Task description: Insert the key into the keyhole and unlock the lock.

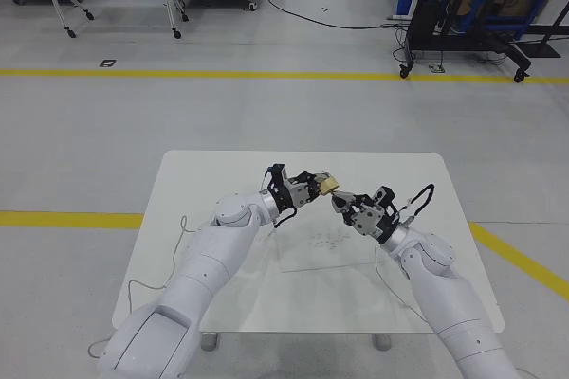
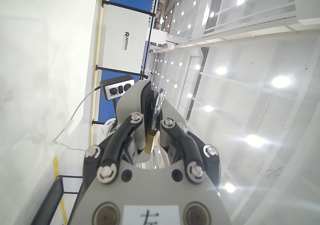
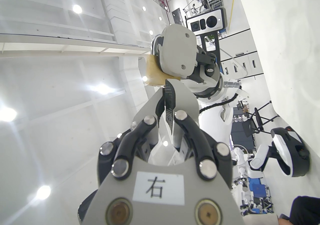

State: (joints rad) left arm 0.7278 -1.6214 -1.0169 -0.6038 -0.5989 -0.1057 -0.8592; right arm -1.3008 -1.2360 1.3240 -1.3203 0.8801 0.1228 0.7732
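Above the middle of the white table both arms meet tip to tip. My left gripper is shut on a brass padlock, whose silver shackle runs up between the fingers. In the right wrist view the padlock's brass body juts out beside the left gripper's white finger. My right gripper is shut, its tips right at the padlock's lower edge. The key is hidden between its pads.
A thin clear sheet with faint marks lies on the table under the grippers. A white cable trails along the table's left side. Yellow floor lines run behind and beside the table.
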